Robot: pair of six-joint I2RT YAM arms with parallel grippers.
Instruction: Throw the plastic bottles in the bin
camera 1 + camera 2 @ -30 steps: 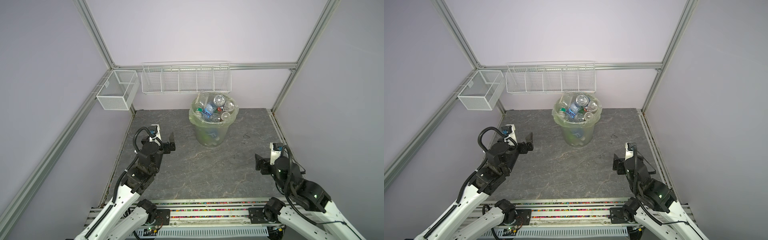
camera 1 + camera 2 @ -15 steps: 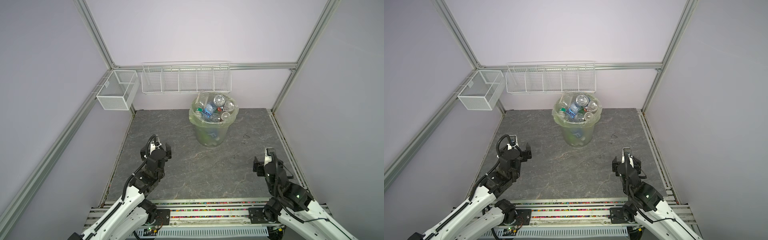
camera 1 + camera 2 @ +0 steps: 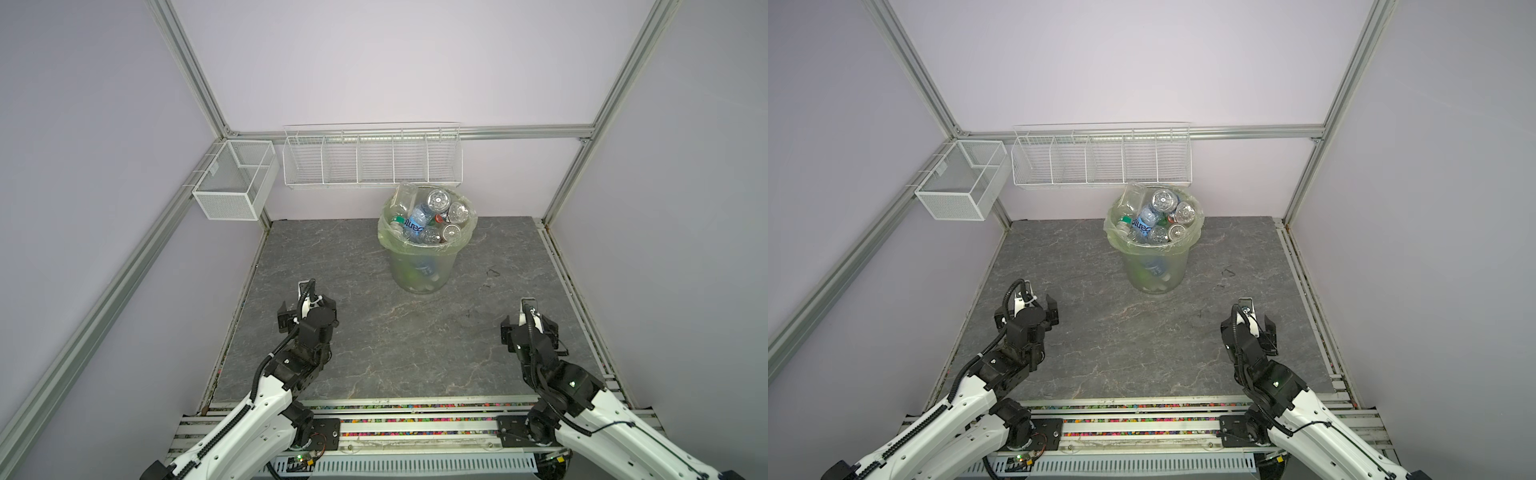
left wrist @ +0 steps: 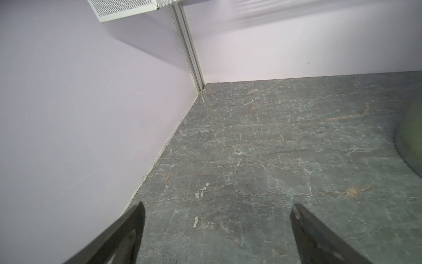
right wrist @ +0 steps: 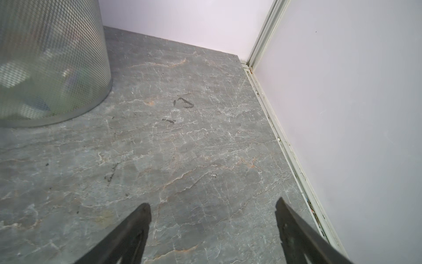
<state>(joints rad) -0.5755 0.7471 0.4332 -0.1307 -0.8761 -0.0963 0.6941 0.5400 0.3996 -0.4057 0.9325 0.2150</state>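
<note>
The bin [image 3: 424, 266] [image 3: 1154, 270], a grey wire-mesh bucket with a thin green liner, stands at the back middle of the grey floor. It is heaped to the rim with plastic bottles [image 3: 419, 222] [image 3: 1148, 224], mostly clear, one with a blue label. No bottle lies on the floor. My left gripper [image 3: 307, 309] [image 3: 1026, 311] [image 4: 218, 206] hovers open and empty at the front left. My right gripper [image 3: 528, 323] [image 3: 1248, 323] [image 5: 212, 204] is open and empty at the front right. In the wrist views the bin's wall [image 4: 413, 137] [image 5: 52, 61] shows at the frame's edge.
A long white wire basket [image 3: 372, 160] hangs on the back wall just above the bin. A white mesh box [image 3: 235, 183] hangs at the back left corner. Lilac walls close three sides. Dark scuff marks [image 3: 492, 273] lie right of the bin.
Both arms have folded back toward the front rail and lowered. The grippers now point forward along the floor. Both stayed open and empty.
</note>
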